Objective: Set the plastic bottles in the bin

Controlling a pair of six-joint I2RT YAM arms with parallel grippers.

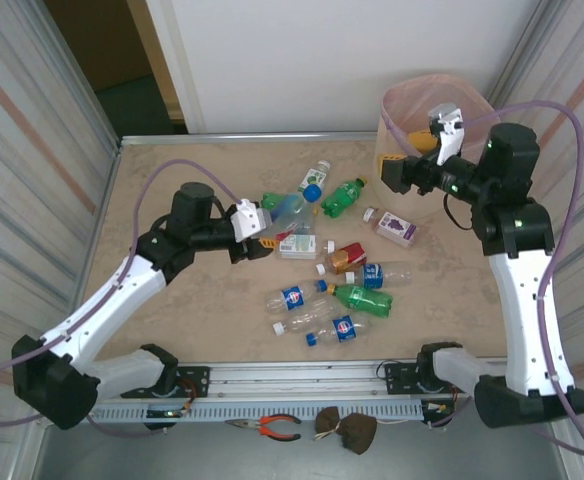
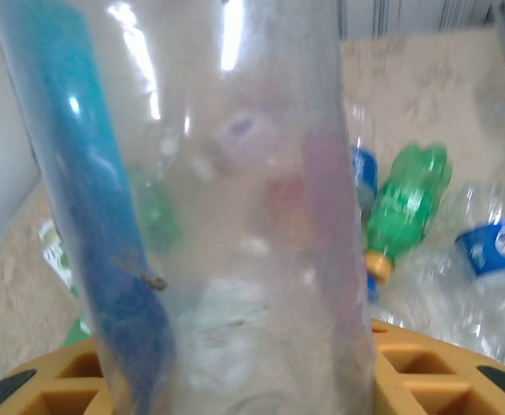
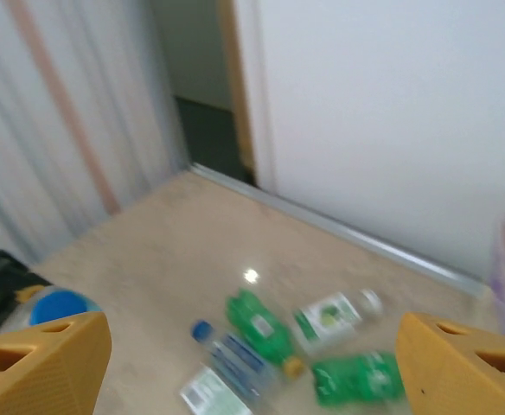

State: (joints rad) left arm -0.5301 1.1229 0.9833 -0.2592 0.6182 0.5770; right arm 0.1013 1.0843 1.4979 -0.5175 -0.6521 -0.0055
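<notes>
Two arms: bolted side by side at the near edge of the table (image 1: 172,180), both reaching away over it.
Left arm (image 1: 112,300): white links slanting up from the low left base, black elbow raised, wrist turned right toward mid-table.
Left gripper (image 1: 268,230): narrow, orange fingers (image 2: 425,367) set against both sides of a clear bottle.
Clear bottle (image 2: 235,216): held between those fingers, blue label down one side, standing straight out from them in the left wrist view, blurred.
Loose bottles (image 1: 294,297): scattered mid-table between the two arms, all lying on their sides, several touching.
Green bottle (image 1: 362,300): near side of the scatter, orange cap toward the left, just beside a blue-labelled one.
Purple-labelled bottle (image 1: 397,228): right edge of the scatter, near the foot of the bin.
Right gripper (image 1: 404,152): wide, nothing between the fingers, high off the table beside the bin's left wall, pointing left.
Right arm (image 1: 527,290): white link rising steeply from the low right base, black elbow folded at the far right, forearm level and reaching left.
Bin (image 1: 402,100): far right corner of the table, upright, pink liner over the rim.
</notes>
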